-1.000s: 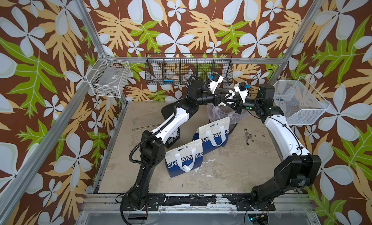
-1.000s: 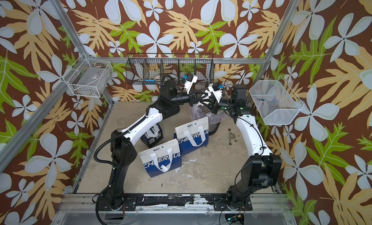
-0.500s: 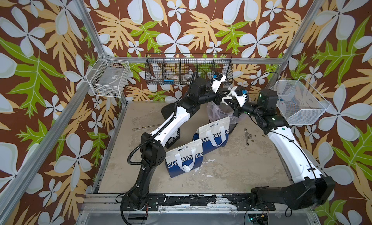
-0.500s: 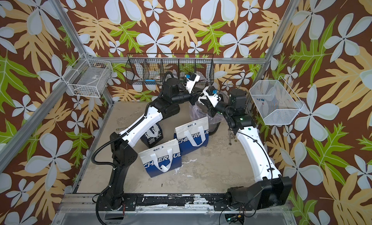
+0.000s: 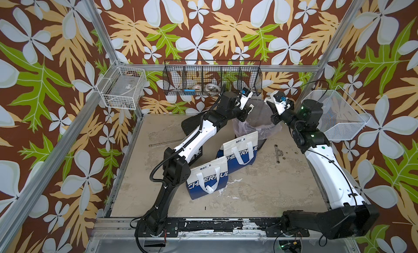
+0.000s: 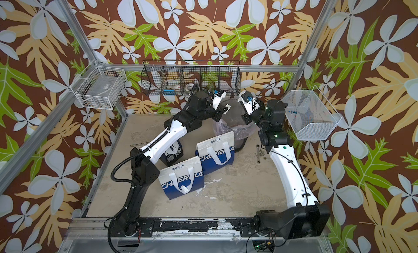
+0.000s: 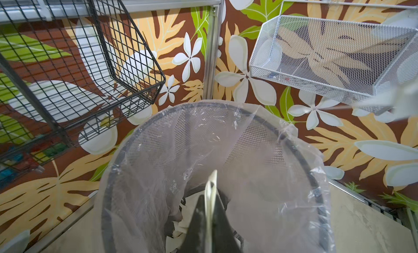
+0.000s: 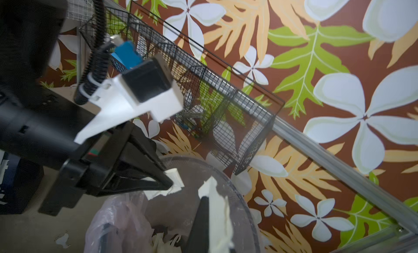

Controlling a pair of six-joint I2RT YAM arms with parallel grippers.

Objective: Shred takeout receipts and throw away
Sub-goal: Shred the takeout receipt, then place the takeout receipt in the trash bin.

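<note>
Receipt scrap (image 8: 176,177), small and white, is pinched in the left tool (image 8: 169,184). The right tool (image 8: 209,197) is pressed shut on a torn receipt strip (image 8: 218,218). The left arm (image 5: 199,136) and right arm (image 5: 325,163) reach over the lined trash bin (image 7: 291,136) at the back of the desk (image 5: 248,195), where more torn bits (image 7: 181,225) lie.

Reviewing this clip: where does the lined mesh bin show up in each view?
In a top view: lined mesh bin just right of centre, behind the blue-and-white bags.
In a top view: same spot, near centre.
Left wrist: fills the lower centre.
Right wrist: bottom centre.
Shared landmark: black wire basket on the back wall.
</note>
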